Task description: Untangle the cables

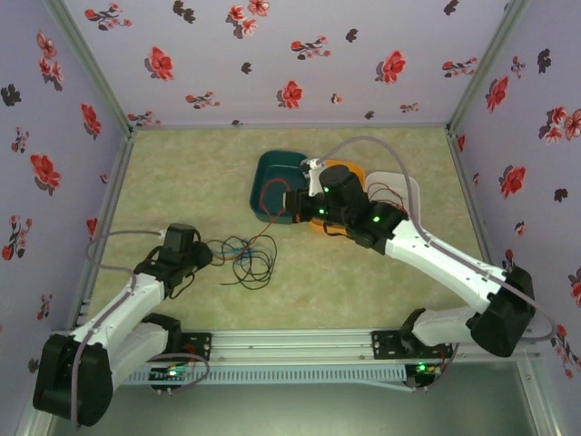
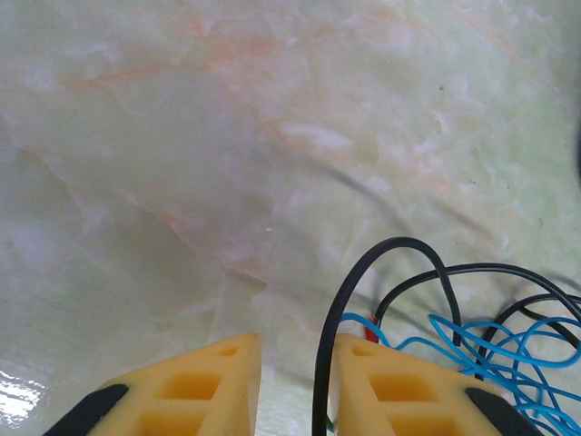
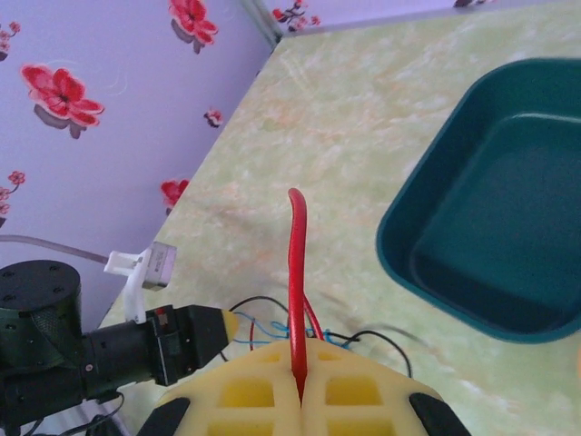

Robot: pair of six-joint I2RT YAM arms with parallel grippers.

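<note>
**Top external view.** The landmark is the dark teal rectangular plastic tray [image 1: 259,173] at the far middle of the pale green marbled table [image 1: 363,272]. Touching its right side is an orange tray [image 1: 349,168], largely covered by the right arm, and beyond that lies a white tray [image 1: 404,182]. The cables [image 1: 247,259] are thin black, blue and red wires in one loose tangle. They lie on the table on the near side of the teal tray, apart from it. The left gripper [image 1: 207,256] is at the tangle's left edge, on the side away from the tray. The right gripper [image 1: 292,202] hangs over the tray's near right part, with a thin red strand arcing over the tray floor beside it.

**Left wrist view.** The two yellow fingers stand apart. A black cable [image 2: 390,245] loops up from the table and runs down through the gap, close to the right-hand finger. It is not pinched — the jaws are open around it. Blue cable [image 2: 472,350] lies coiled just right of the fingers.

**Right wrist view.** The yellow fingers are pressed together on a red cable [image 3: 296,263], which stands up from the seam and curls at its tip. The grip is closed on it. The teal tray lies to the right of the held cable — the tangle is on the table beyond the fingertips, away from the tray.
</note>
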